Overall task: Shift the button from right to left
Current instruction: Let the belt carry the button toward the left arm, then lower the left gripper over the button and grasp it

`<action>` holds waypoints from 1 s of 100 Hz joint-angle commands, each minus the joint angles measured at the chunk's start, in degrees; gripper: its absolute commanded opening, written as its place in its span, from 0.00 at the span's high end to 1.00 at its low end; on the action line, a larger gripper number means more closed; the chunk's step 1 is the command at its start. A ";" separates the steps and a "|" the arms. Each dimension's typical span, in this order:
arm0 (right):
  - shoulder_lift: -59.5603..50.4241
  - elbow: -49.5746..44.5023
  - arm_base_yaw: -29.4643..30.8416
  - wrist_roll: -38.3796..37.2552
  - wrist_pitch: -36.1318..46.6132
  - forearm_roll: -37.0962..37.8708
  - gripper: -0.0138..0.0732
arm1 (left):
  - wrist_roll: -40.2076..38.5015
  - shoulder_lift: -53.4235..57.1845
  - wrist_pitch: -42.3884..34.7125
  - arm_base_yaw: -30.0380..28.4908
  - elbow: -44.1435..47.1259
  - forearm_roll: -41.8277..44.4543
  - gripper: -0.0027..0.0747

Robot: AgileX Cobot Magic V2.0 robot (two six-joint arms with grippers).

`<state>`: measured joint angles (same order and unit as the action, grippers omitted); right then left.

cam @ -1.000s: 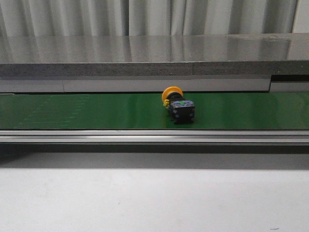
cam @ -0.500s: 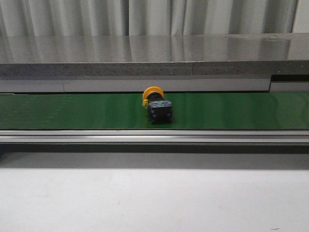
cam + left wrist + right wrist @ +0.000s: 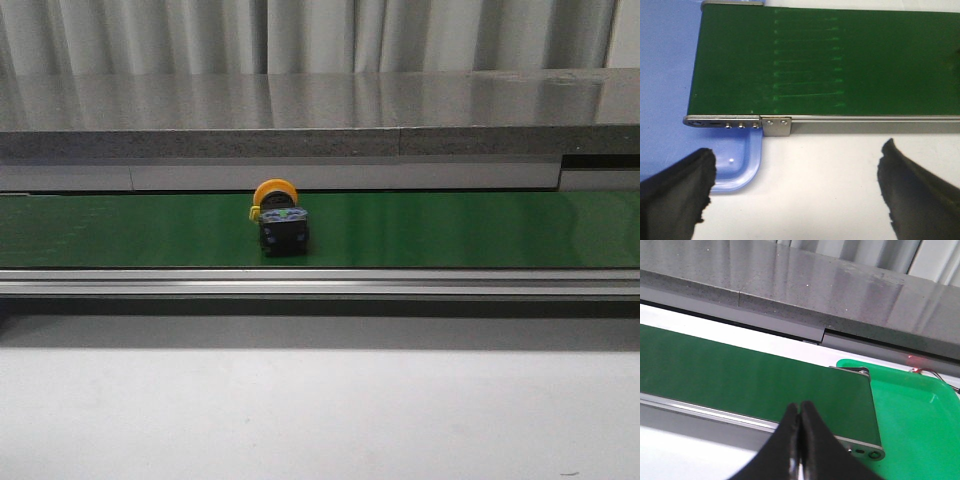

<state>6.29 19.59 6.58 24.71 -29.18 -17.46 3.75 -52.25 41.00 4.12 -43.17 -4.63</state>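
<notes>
On the green conveyor belt (image 3: 450, 230), seen from the front, the button (image 3: 279, 220) lies a little left of the middle of the view, its yellow-orange cap turned toward the far side and its black body with small green marks toward the camera. A metal rail (image 3: 320, 283) runs along the belt's near edge, with a white table (image 3: 320, 410) in front of it and a grey stone shelf (image 3: 320, 115) beyond it, below pale curtains (image 3: 300, 35). Neither arm shows in this view.

From the left wrist, the left gripper (image 3: 795, 192) is spread wide, its two black fingers (image 3: 675, 192) well apart over the white table, holding nothing. Ahead of it lies the belt's end with a small metal bracket (image 3: 776, 126), and a blue tray (image 3: 665, 85) sits under and beside that end. The button's dark edge just shows at the right edge here.

From the right wrist, the right gripper (image 3: 800, 440) has its black fingers (image 3: 812, 445) pressed together with nothing between them, hanging over the near rail. Past them the belt's other end meets a bright green tray (image 3: 910, 410), and the grey shelf runs behind
</notes>
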 commanded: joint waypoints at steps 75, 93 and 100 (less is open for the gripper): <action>0.62 1.38 -0.10 0.50 3.88 -0.82 0.91 | 0.79 -26.53 -7.64 12.96 -18.74 -12.22 0.11; 0.62 1.38 -0.10 0.50 3.88 -0.82 0.91 | 0.79 -31.25 -9.21 14.18 -21.22 -13.93 0.10; 0.62 1.38 -0.11 0.50 3.82 -0.82 0.91 | 0.79 -32.25 -10.13 14.52 -21.37 -14.33 0.10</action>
<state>6.29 19.59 6.58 24.71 -29.18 -17.46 5.14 -85.13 34.56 17.75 -62.39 -17.08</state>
